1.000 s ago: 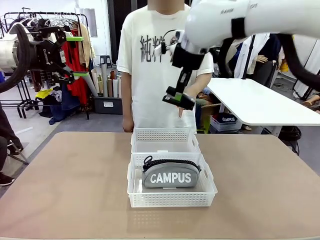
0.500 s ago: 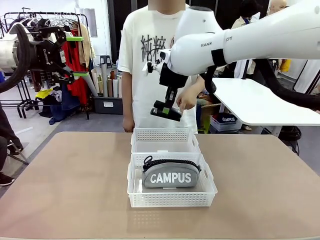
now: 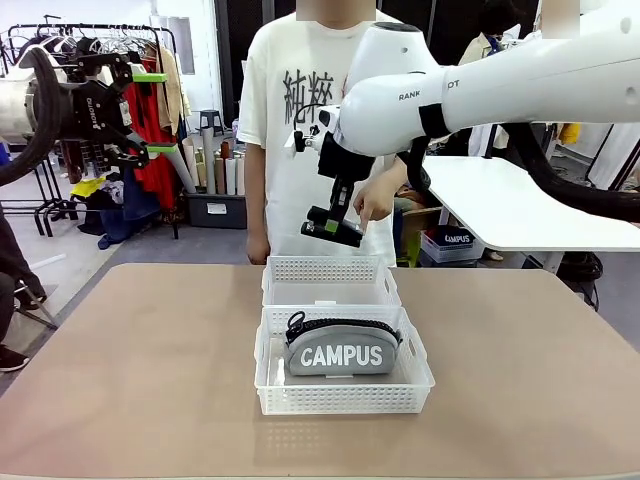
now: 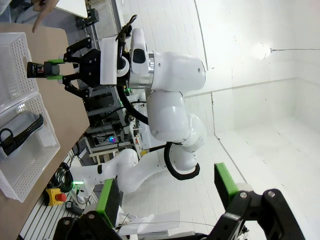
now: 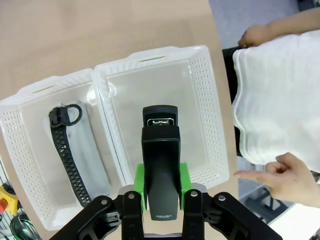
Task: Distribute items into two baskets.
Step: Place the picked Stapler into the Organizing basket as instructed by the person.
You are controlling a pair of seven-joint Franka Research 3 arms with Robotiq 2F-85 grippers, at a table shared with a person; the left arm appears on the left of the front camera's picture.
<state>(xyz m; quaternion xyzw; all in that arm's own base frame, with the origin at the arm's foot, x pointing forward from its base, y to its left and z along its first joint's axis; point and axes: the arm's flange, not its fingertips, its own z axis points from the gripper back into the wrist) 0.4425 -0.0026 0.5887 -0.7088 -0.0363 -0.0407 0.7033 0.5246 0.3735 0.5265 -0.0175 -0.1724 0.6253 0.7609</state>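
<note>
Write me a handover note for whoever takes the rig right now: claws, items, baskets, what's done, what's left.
Right claw: shut on the stapler, held in the air above the far basket, near the person's hand.
Left claw: open, holding nothing, raised off to the left, away from the table.
Pouch: lying in the near basket, zipper up.
Far basket: nothing in it yet.
Done: pouch placed; stapler picked up.
Left: lower the stapler into the far basket, release it and pull the right arm back.
</note>
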